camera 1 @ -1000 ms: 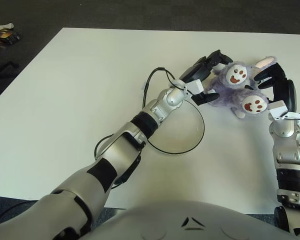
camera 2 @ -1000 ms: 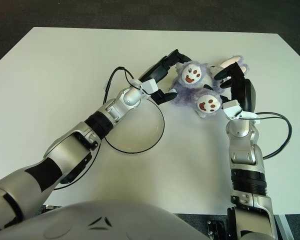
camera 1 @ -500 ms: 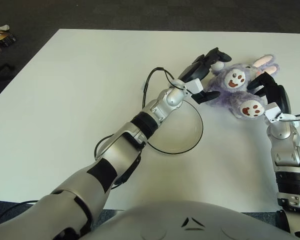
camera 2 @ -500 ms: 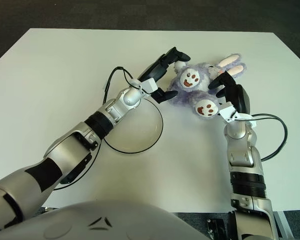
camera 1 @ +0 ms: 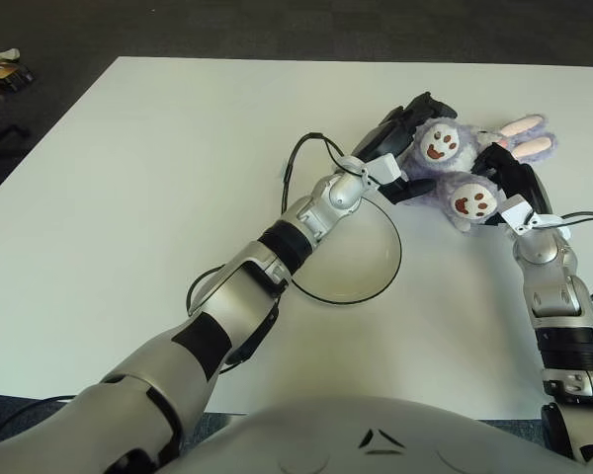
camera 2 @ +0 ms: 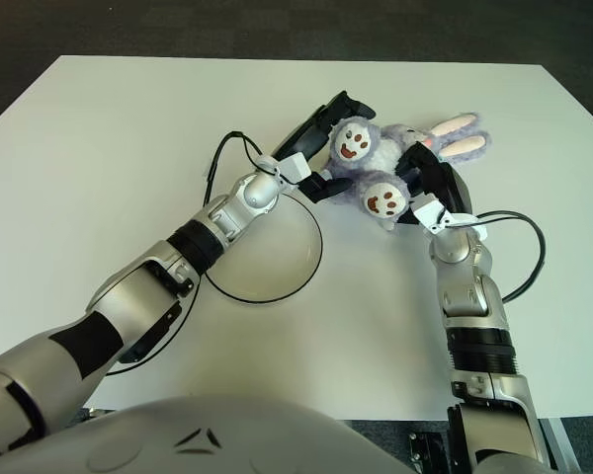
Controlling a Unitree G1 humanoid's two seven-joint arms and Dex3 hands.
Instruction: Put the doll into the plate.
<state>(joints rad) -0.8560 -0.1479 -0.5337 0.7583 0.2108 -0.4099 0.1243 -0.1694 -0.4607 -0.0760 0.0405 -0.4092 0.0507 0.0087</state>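
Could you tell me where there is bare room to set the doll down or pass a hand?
Bare table lies left of the plate and near the front edge. It is crowded beside the plate's far right rim, where left hand and right hand press the doll.

We note silver jointed arms banded in black, black three-fingered left hand (camera 1: pixel 400 133) and right hand (camera 1: pixel 519 180), looping black cables (camera 1: pixel 306 148).

The doll (camera 1: pixel 465 176) is a purple plush rabbit with pink ears and white paw soles facing up. It lies just beyond the far right rim of the cream-white, black-rimmed plate (camera 1: pixel 328 294).
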